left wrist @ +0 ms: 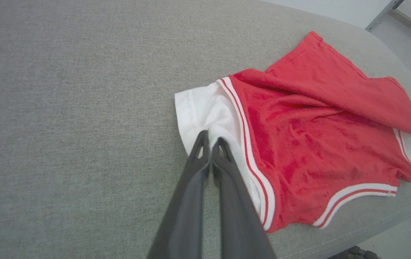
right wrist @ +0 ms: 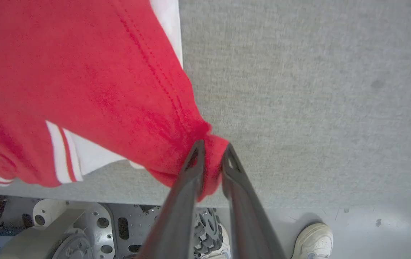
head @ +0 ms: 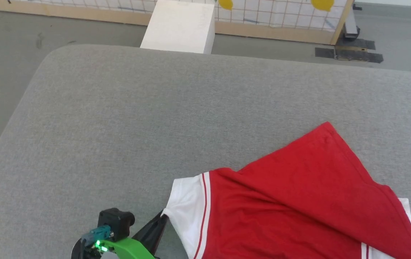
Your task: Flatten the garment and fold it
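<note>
Left claw [left wrist: 211,143] clamped on white sleeve [left wrist: 198,108] of shirt [left wrist: 299,144]; right claw [right wrist: 212,155] letting go of red hem corner [right wrist: 217,141]. Shirt rumpled, partly folded over, on grey desk [left wrist: 65,108].

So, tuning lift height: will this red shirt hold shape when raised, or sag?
Probably floppy: the garment lies in soft folds. It likely sags from the left gripper, which is pinching only a small bunch. Looks thin, probably light.

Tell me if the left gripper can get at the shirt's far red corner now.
Likely not yet: the left gripper is shut on the garment's white sleeve, so it must release first. Otherwise only bare grey cushion lies around that far corner.
</note>
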`<state>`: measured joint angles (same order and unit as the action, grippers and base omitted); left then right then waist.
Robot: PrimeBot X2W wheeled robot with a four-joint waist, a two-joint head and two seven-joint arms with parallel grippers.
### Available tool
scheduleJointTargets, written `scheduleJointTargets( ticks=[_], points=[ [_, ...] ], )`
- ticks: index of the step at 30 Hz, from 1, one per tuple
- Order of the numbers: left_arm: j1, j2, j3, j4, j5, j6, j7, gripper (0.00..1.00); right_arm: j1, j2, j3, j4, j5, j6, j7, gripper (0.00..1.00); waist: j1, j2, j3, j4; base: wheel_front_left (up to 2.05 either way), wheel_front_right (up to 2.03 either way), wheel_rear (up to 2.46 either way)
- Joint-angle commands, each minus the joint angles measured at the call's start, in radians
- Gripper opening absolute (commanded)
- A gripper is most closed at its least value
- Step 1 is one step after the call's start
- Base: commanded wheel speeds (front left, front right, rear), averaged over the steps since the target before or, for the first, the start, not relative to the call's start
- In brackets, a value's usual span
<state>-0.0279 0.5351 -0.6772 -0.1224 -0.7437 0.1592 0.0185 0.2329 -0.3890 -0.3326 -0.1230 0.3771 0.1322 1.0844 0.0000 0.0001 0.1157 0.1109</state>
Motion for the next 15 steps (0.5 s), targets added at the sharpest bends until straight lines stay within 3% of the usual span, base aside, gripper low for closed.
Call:
scheduleJointTargets(
  ticks=[1, 8, 15],
  points=[
    [-0.019, 0.0, 0.0, -0.006, 0.006, 0.003, 0.006, 0.0, -0.038, -0.023, 0.015, -0.018, 0.001, -0.002, -0.017, 1.0, 0.0, -0.0001, 0.015, 0.018, 0.0, 0.0, 0.0],
    [-0.054, -0.01, -0.014, -0.049, 0.03, 0.012, 0.021, 0.0, -0.277, -0.084, 0.134, -0.06, 0.065, -0.002, -0.077, 1.0, 0.0, -0.0001, 0.071, 0.07, 0.0, 0.0, 0.0],
    [-0.108, -0.042, -0.035, -0.088, 0.055, 0.011, 0.033, 0.0, -0.529, -0.139, 0.31, 0.096, 0.047, -0.002, -0.034, 1.0, 0.0, -0.0001, 0.156, 0.158, 0.0, 0.0, 0.0]
  ],
)
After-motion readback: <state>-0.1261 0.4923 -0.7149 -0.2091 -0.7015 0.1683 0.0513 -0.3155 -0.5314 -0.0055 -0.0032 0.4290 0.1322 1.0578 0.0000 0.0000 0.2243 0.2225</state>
